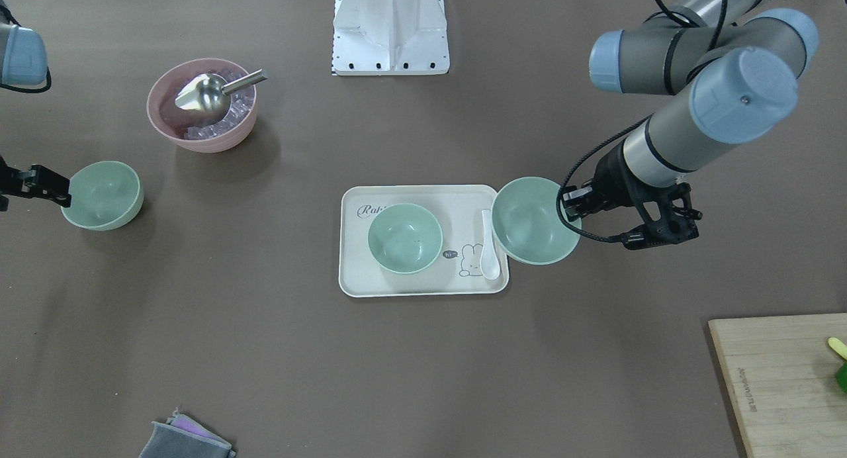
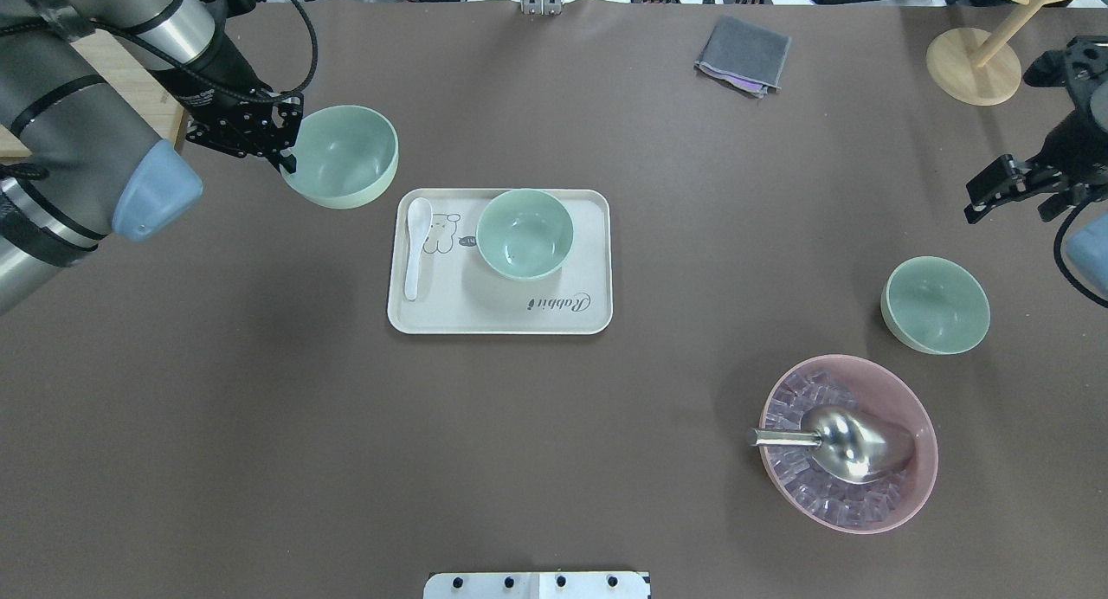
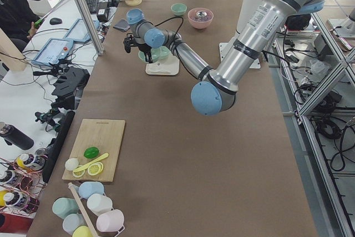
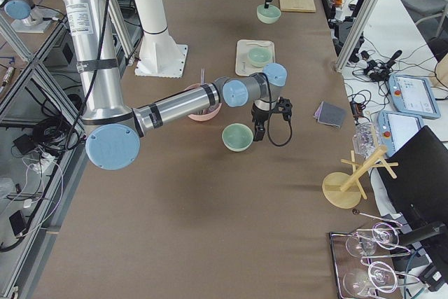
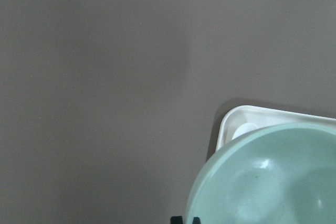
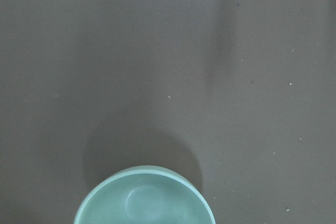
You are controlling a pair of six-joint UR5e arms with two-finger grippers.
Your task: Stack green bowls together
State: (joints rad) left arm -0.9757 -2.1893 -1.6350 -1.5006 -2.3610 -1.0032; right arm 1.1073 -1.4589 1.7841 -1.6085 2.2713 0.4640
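You're looking steeply down on the table (image 1: 423, 378) from across it and from behind the robot, both sharing the tray (image 1: 397, 282); end cameras are looking lengthwise; each wrist camera is hugging a green bowl (image 5: 273, 182).

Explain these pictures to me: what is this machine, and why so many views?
It is a robot with two arms at a table. Four fixed cameras watch from above, the front and both ends; two more ride on the wrists. The left arm grips one green bowl by its rim, jaws shut, raised near the tray. A second green bowl sits on that tray next to a white spoon. The third green bowl rests on the table by the right arm, whose jaws look open and empty. A pink bowl holds ice and a metal scoop.
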